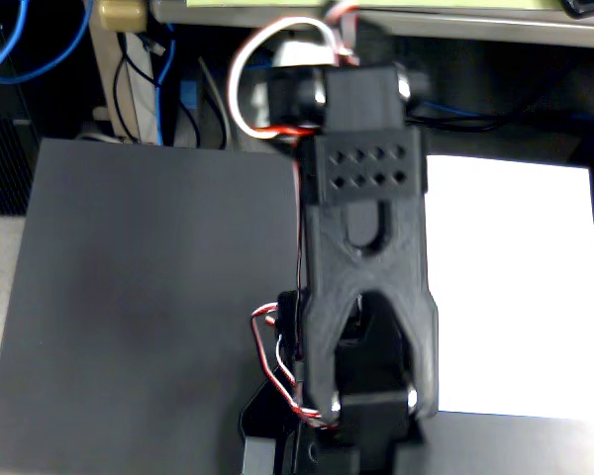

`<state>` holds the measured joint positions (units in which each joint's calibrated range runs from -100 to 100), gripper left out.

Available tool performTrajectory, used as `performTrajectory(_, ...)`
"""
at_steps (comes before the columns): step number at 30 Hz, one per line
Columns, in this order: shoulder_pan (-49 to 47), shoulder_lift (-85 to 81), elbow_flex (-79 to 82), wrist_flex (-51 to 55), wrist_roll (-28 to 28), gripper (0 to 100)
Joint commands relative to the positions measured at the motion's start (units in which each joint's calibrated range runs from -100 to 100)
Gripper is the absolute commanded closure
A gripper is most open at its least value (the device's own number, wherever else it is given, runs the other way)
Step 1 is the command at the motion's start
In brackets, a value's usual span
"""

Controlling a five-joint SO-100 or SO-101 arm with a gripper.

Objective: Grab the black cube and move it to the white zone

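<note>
Lower centre of frame: black robot arm [371, 297], red-white wires [277, 361] at its left.

Left and centre: dark grey mat [139, 317], bare.

Right: the white zone [520, 287], bare.

Top: desk edge, blue cables [40, 40].

The black cube: not visible, possibly hidden under the arm.

Gripper: fingertips not discernible; openness and hold cannot be told.

Step, as judged: locating or reaching the cube. Next calls for finding it and closing on it.

Left of the arm [369, 277]: the dark grey mat [139, 317] lay open and bare.
Right of the arm: the white zone [520, 287] lay flat and unobstructed, its near edge hidden under the arm.
Beyond the arm: loose cables [158, 89] and a shelf edge [475, 22] crowded the far side.
</note>
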<state>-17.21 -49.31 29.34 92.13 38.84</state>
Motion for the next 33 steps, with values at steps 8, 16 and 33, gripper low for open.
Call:
performTrajectory(8, 40.02, -2.47, 3.84, -7.39, 0.66, 99)
performTrajectory(16, 57.16, -2.39, 33.31, -33.64, 7.83, 99)
performTrajectory(33, 51.87, 1.98, 37.93, -29.61, 7.20, 99)
